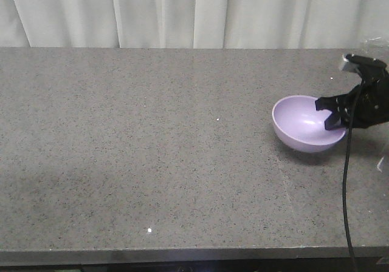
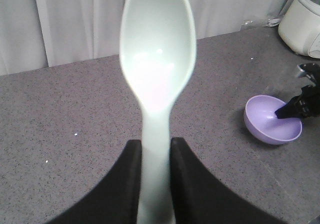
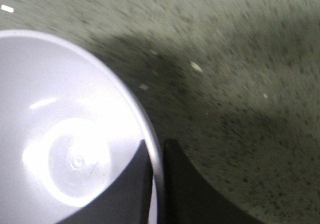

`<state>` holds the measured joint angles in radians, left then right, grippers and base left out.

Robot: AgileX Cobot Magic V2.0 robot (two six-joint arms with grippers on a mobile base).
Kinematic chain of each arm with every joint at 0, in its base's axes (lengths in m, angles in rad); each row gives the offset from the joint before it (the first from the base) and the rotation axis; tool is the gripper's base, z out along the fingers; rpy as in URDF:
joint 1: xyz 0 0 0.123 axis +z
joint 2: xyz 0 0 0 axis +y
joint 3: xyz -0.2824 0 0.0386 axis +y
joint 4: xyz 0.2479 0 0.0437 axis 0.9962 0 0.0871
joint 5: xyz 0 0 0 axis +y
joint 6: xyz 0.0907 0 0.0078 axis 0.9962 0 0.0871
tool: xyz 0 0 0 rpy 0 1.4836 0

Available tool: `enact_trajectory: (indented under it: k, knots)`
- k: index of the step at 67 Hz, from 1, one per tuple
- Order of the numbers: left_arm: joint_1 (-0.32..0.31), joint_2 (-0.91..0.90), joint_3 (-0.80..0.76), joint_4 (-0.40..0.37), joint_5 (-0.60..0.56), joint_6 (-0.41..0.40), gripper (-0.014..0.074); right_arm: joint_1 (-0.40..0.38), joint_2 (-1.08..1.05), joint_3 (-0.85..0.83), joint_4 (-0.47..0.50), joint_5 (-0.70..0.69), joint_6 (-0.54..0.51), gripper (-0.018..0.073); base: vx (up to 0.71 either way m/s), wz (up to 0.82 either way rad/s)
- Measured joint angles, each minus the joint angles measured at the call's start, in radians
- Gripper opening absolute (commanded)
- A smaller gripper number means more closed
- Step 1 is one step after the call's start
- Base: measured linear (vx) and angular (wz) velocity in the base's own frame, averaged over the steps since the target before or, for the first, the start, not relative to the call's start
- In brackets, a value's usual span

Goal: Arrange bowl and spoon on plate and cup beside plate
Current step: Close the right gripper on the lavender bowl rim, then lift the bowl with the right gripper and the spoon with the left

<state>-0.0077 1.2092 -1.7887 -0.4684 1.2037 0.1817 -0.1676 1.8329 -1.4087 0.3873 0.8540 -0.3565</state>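
The bowl (image 1: 304, 126) is tilted near the right end of the table (image 1: 152, 138). The right gripper (image 3: 156, 145) has its fingers closed tight on the bowl's rim. The left gripper (image 2: 156, 151) is clamped on the handle of the spoon (image 2: 157, 69), held above the table.

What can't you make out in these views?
No view shows the plate or the cup.
Left wrist view: the spoon handle's end is hidden inside the left claw and cut by the bottom edge.
Right wrist view: the bowl runs off two edges; the table is blurred.
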Motion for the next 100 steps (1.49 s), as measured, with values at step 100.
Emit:
enact_trajectory:
  k: [100]
  knots:
    - [0.0,0.0,0.0,0.0,0.007,0.0,-0.0008,0.0,-0.704,-0.187,0.488,0.392,-0.191,-0.0006,0.0,0.0]
